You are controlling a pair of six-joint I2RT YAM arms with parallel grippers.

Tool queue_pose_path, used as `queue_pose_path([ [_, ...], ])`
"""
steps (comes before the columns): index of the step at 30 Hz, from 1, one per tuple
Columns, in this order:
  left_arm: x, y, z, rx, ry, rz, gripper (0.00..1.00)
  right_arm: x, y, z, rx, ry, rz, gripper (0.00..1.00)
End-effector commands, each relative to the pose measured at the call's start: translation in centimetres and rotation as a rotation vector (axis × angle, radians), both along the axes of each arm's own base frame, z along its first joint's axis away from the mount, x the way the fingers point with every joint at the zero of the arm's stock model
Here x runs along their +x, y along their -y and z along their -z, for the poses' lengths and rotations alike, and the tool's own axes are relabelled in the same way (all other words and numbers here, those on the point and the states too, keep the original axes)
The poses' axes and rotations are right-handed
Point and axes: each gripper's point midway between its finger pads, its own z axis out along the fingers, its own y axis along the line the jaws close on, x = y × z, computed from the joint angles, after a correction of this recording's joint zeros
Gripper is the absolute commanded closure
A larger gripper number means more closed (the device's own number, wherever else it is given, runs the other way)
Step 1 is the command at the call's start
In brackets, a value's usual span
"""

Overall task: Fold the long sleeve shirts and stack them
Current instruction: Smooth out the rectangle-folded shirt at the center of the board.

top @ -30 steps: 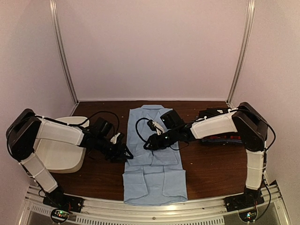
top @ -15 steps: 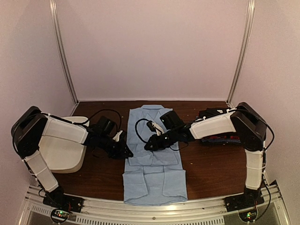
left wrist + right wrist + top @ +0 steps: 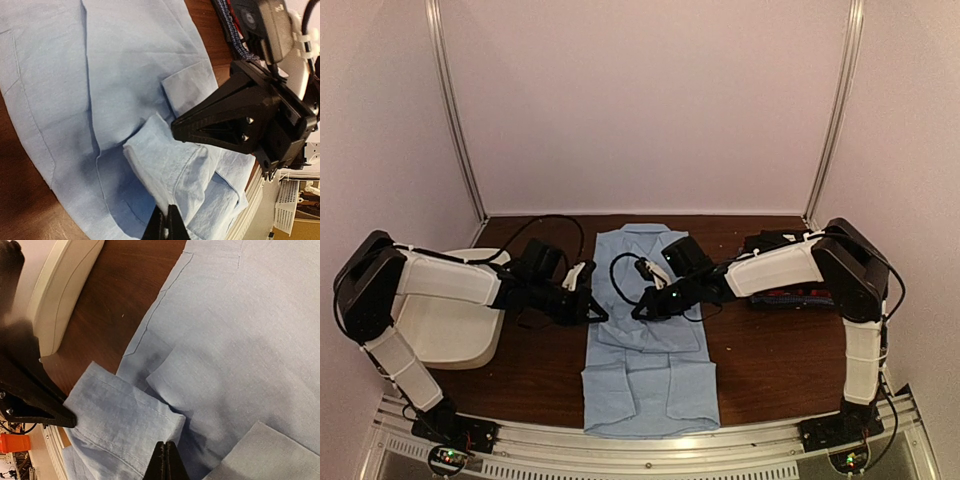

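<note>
A: Top view: where do we find the light blue shirt (image 3: 650, 380)?
B: Flat under the right gripper (image 3: 642, 303), its edge at the left gripper (image 3: 594, 310).
A: Left wrist, then right wrist?
B: Each gripper's tips are closed, pinching a raised fold. We judge this is to carry it over.

Top view: high and behind the arm bases, facing down and forward — the whole table (image 3: 770, 360) seen from farthest off.
Left wrist view: pressed in close over the light blue shirt (image 3: 125, 65), facing across to the right gripper (image 3: 177, 129).
Right wrist view: equally close, facing back the other way — the left gripper (image 3: 67, 419) at its left edge, white tub (image 3: 65, 285) beyond.
Shared: both wrist views catch the same raised shirt fold; the top view holds it all.
</note>
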Motion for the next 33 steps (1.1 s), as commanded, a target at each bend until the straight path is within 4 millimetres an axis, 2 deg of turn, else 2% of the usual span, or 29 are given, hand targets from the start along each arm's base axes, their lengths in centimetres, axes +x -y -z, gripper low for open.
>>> queue_pose_path([
  [1, 1.2, 1.3, -3.6, -0.047, 0.175, 0.042, 1.0, 0.9, 0.6, -2.3, 0.02, 0.083, 0.044, 1.0],
  [6, 1.4, 1.0, -3.3, -0.024, 0.193, 0.033, 1.0, 1.2, 1.5, -3.2, 0.025, 0.128, 0.088, 1.0],
  [13, 2.1, 0.0, -0.9, 0.062, 0.17, -0.022, 1.0, 1.8, 2.5, -3.7, 0.031, 0.175, 0.144, 1.0],
  [18, 3.0, -1.1, 1.4, 0.162, 0.137, -0.085, 1.0, 2.3, 2.6, -2.3, 0.007, 0.182, 0.159, 1.0],
  [24, 4.1, -1.2, 3.3, 0.207, 0.114, -0.121, 1.0, 3.6, 2.6, -1.6, 0.004, 0.212, 0.203, 1.0],
  [29, 4.1, -1.8, 4.8, 0.258, 0.077, -0.146, 1.0, 4.1, 2.6, -0.3, -0.035, 0.205, 0.206, 1.0],
  [31, 4.0, -2.1, 5.3, 0.28, 0.063, -0.155, 1.0, 4.0, 2.7, 0.2, -0.056, 0.198, 0.202, 0.96],
  [33, 3.8, -2.3, 5.4, 0.287, 0.057, -0.155, 0.99, 4.1, 3.1, 0.0, -0.072, 0.204, 0.21, 0.85],
])
